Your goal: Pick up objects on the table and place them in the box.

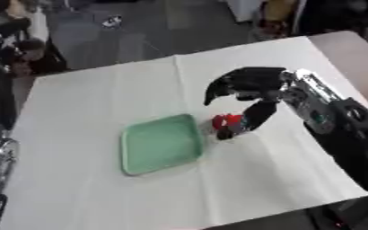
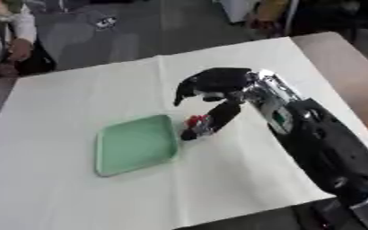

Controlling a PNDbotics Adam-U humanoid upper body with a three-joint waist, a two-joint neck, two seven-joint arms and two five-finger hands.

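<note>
A small red object (image 1: 226, 121) is seen on the white-covered surface (image 1: 101, 193), just beside the right edge of a shallow green tray (image 1: 160, 143). The right robot hand (image 1: 246, 87) is held over the object with curled fingers above it and the thumb (image 1: 254, 117) also above it, not touching it. The tray is seen lying flat near the middle of the surface.

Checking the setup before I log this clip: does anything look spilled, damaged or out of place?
Nothing stands out. The green tray lies flat on the white cloth, holding nothing, and the right hand is at the red object beside it.
</note>
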